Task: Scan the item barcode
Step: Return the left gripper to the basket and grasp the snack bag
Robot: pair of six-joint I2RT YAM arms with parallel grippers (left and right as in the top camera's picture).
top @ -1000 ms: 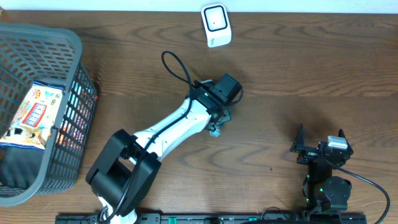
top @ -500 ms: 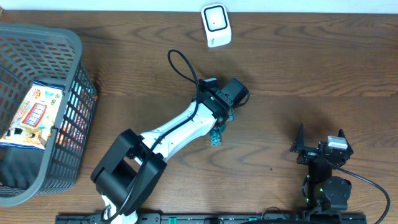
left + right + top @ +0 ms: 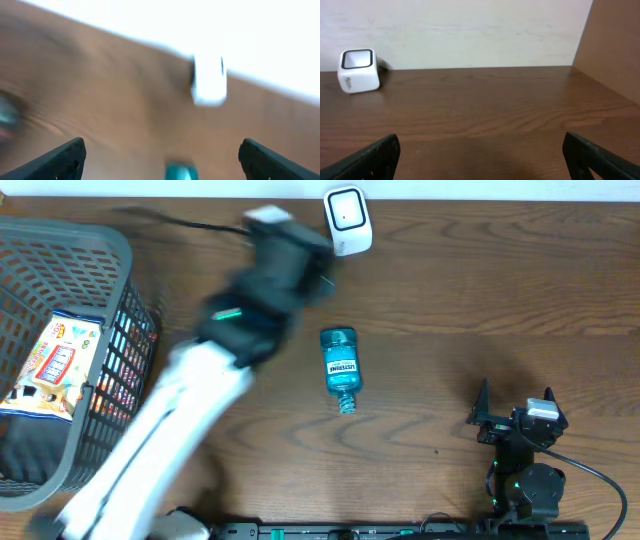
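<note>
Brown table (image 3: 480,300), scanner (image 3: 357,70) in every view, basket (image 3: 70,232) overhead only

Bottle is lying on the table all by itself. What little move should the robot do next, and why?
Probably swing the left end effector over the basket to fetch the snack pack. The bottle lies free on the table, apart from the scanner. The end effector is open and empty, so going for another item seems sensible.
</note>
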